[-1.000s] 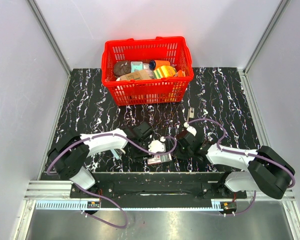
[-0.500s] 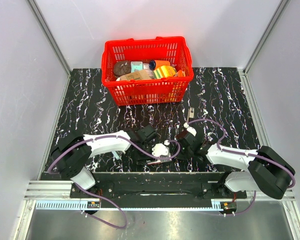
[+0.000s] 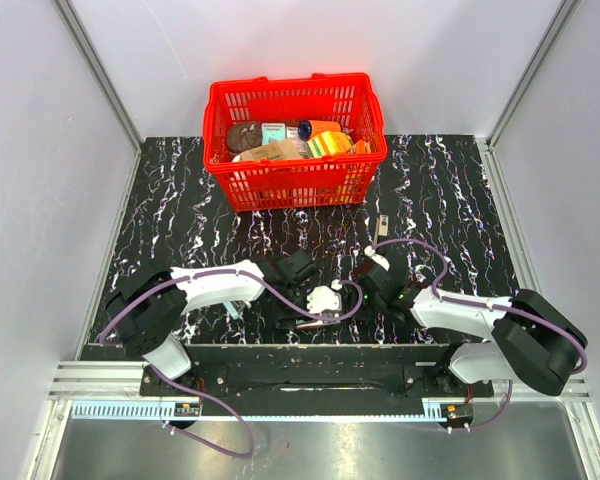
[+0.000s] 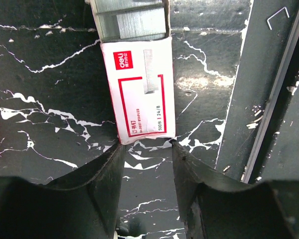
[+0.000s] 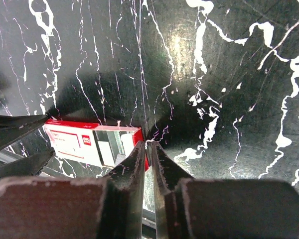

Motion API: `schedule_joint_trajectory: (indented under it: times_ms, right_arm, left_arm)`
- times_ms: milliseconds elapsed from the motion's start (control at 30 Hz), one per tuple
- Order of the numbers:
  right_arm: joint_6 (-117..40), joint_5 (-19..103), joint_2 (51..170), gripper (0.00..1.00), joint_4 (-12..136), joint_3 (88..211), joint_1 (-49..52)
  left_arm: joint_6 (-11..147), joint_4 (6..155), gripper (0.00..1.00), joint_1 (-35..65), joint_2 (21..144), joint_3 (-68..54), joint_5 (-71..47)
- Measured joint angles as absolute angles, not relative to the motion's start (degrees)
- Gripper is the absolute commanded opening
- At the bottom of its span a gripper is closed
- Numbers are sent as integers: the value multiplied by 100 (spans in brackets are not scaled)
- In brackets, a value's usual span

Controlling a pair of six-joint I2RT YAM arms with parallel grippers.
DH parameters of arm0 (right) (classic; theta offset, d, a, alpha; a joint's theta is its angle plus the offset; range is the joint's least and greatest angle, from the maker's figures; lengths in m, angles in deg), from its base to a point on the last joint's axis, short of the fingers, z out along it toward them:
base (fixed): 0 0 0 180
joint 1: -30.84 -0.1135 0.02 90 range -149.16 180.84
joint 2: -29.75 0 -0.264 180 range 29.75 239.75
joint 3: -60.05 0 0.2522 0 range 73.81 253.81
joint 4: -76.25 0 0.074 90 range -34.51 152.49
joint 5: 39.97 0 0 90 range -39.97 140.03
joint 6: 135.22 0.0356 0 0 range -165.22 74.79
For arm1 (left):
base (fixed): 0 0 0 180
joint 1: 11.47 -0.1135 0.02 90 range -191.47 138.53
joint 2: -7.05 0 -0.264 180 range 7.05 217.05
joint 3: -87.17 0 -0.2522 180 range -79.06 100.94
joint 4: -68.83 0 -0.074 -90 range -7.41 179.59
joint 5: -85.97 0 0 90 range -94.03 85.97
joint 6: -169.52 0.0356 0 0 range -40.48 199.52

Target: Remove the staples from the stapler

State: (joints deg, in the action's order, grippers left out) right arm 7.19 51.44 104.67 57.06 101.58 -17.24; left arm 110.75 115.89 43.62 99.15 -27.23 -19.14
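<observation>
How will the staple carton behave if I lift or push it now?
The staple carton looks like thin card, so a hard squeeze may crush it. Its far end is open with staple strips showing; tipping that end down would likely spill them. Flat-sided and boxy, it should slide rather than roll if pushed.

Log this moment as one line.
left fingers: gripping staple carton, closed end | right fingers: nearly shut at its open end | stapler: on table behind right gripper
</observation>
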Motion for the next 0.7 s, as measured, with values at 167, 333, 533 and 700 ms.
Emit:
schedule_joint_trajectory:
  times_ms: [167,333,533,700]
  right_arm:
    - [717,5083,10491,15,5734,10158,-1706]
    - [585,5229,10412,18,5419,10247,-1704]
    - [327,5507,9743,17,4755,10252,-1704]
    - [253,5271,9592,17,4997,10206,-1713]
  left_arm:
    - [11077,11613,47,4362,10006,-2623,-1910]
    - [11105,11634,47,4362,10070,-2553,-1910]
    - [11116,11551,47,4369,10070,-2553,-1903]
    - [11107,11543,47,4367,10068,-2555,-1899]
